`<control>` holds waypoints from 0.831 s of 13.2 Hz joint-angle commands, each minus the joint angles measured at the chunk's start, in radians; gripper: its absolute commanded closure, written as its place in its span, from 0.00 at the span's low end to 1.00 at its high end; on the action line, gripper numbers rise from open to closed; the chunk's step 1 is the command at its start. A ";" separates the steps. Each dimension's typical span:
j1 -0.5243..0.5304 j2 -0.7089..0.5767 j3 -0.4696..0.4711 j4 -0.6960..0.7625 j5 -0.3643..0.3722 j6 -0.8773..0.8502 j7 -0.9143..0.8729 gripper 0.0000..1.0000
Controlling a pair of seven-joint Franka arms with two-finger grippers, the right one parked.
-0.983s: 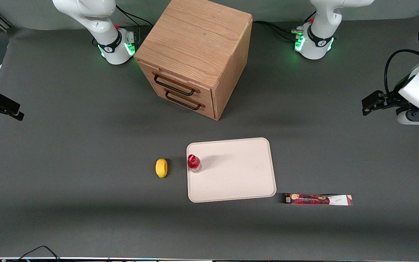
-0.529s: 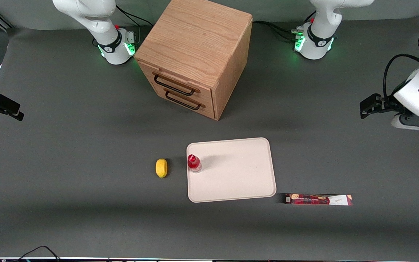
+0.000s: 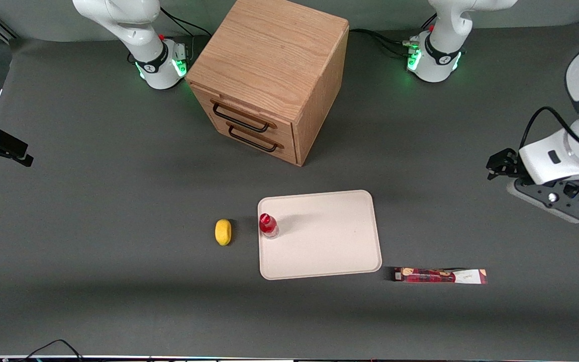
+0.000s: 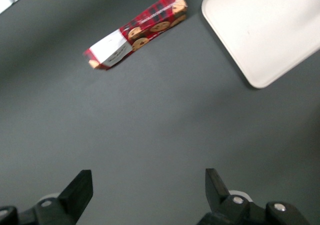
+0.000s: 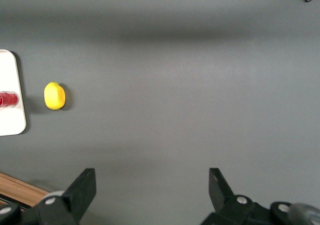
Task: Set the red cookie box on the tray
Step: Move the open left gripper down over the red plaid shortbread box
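- Front view shows that our tool [image 3: 495, 166] has swung inward from the working arm's end of the table [image 3: 118, 301] over the last second and tipped downward, so we judge the reach for the box has begun, with no contact yet.
- Our tool hangs well above the table, well apart from everything, its fingers [image 4: 77, 190] spread wide with nothing between them.
- The red cookie box [image 3: 440, 275] lies flat on the table, just beside the tray [image 3: 329, 241] at its corner nearer the front camera, on the working arm's side, not touching it.
- Nothing else has moved: the red-capped bottle [image 3: 268, 225] stands on the tray's edge, the lemon [image 3: 223, 232] beside it.
- Part of our arm runs out of the front view, and the wrist view cuts off most of the tray [image 4: 265, 30]; the box [image 4: 137, 29] shows whole there.
- We cannot read the box's print.
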 commanded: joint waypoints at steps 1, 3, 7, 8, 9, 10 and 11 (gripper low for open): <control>-0.005 0.073 0.006 0.073 -0.003 0.025 0.213 0.00; -0.005 0.108 0.006 0.073 -0.001 0.105 0.359 0.00; -0.004 0.222 0.006 0.074 0.006 0.357 0.673 0.00; -0.002 0.263 0.006 0.074 -0.004 0.417 0.738 0.00; -0.002 0.292 0.006 0.074 -0.004 0.441 0.751 0.00; -0.002 0.318 0.006 0.074 -0.003 0.446 0.751 0.00; -0.008 0.335 0.006 0.074 -0.003 0.446 0.751 0.00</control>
